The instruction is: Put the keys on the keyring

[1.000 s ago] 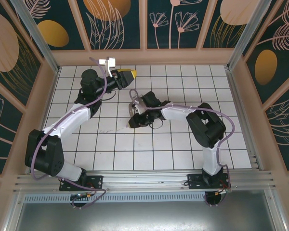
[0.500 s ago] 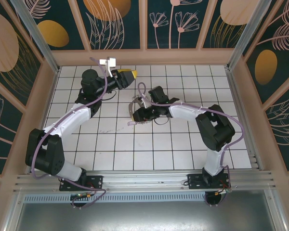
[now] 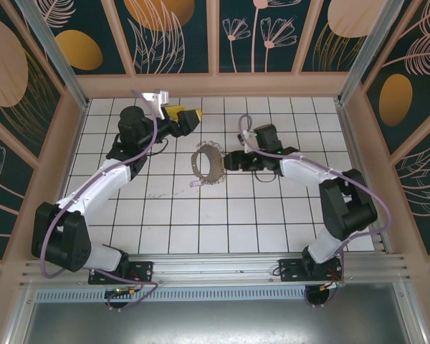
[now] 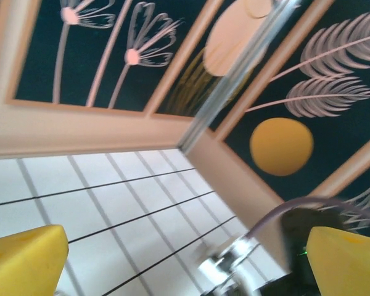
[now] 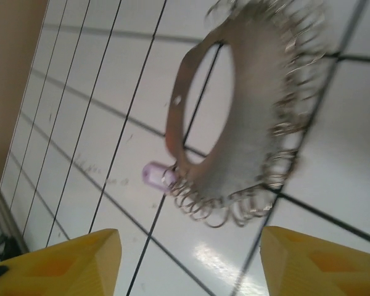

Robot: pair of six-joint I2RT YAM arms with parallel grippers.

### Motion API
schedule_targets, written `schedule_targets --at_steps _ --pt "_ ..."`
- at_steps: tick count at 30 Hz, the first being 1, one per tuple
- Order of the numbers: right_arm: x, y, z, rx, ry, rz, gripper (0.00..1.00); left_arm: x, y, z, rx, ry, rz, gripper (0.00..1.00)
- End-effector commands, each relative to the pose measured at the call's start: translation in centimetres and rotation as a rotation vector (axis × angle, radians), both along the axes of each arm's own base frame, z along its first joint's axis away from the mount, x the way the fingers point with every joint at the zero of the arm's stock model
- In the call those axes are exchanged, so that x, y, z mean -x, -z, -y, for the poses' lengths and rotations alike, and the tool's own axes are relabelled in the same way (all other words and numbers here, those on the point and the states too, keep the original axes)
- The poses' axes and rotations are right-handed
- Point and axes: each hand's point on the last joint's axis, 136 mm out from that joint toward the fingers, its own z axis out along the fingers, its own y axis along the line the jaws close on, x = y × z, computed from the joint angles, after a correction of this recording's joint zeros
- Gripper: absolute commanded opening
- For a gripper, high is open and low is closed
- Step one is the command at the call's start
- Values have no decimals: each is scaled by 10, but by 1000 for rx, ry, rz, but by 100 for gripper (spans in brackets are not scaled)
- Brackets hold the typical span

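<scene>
The keyring (image 3: pixel 208 163) lies flat on the white-tiled bench (image 3: pixel 272 215), its rim fringed with small wire loops. The key (image 5: pixel 154 176), with its lilac tag, rests against the ring's near rim (whether it is threaded on, I cannot tell). Just right of the ring the right pincer (image 5: pixel 191 246) hangs spread, holding nothing. The left pincer (image 3: pixel 186 117), spread wide and empty, hovers near the back wall.

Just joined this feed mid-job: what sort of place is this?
Probably a purpose-built robot test booth, not a real room: a white tiled floor, walls of dark panels painted with flowers and leaves, and aluminium rails along the near edge.
</scene>
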Motion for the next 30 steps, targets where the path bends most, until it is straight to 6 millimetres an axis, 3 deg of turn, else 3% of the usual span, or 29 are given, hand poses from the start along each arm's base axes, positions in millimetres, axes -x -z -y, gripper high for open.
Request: schedule_targets --at_steps 1,9,11,12,13,16,21,26,30 --pt "-22 -31 31 20 107 144 64 -8 28 -33 -110 -192 -6 98" --pt "-77 -94 145 119 577 381 67 10 45 -104 -273 -538 195 99" --pt "-85 -98 176 154 704 410 81 13 53 -124 -336 -638 199 98" --pt "-89 -98 192 171 759 416 93 16 57 -133 -364 -679 203 99" --pt "-91 -98 206 186 807 423 99 19 60 -139 -395 -704 217 99" --pt "-91 -88 244 239 934 450 99 33 68 -160 -445 -795 253 98" --pt "-75 -73 289 338 1075 529 99 52 100 -195 -538 -907 264 99" --pt "-56 -56 318 405 1149 622 99 57 135 -230 -555 -986 229 99" --pt "-49 -36 321 419 1112 672 99 59 150 -240 -545 -1003 237 99"
